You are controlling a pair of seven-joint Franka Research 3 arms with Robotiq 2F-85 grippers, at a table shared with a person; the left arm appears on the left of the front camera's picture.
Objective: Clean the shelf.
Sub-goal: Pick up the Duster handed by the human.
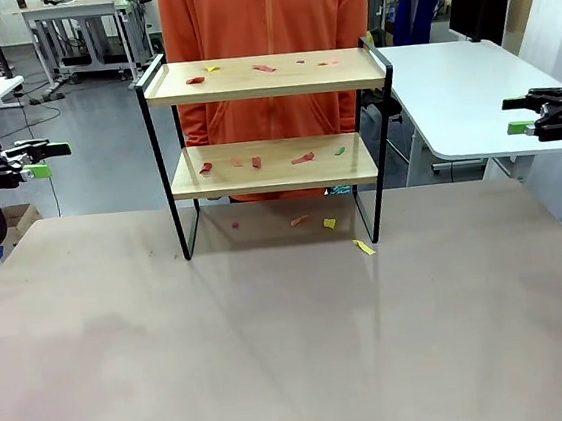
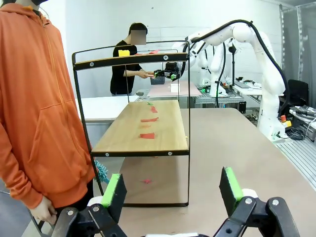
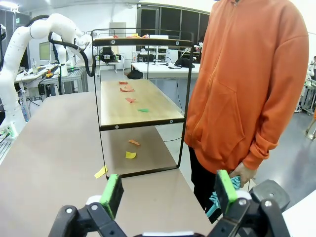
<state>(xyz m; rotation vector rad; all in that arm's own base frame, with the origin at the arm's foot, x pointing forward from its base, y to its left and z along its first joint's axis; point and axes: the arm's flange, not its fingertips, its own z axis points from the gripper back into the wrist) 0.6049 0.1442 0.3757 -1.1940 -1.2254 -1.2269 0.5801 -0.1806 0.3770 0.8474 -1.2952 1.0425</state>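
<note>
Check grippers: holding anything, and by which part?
Nothing held. Left gripper and right gripper are both open and empty, apart from the shelf.

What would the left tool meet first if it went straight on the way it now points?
Probably the shelf: the open left tool faces its near end, about level with the lower board; depth is unclear.

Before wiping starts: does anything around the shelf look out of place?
Coloured scraps litter both boards of the shelf and the table under it; one yellow scrap lies outside the frame's near right leg. The shelf stands straight.
</note>
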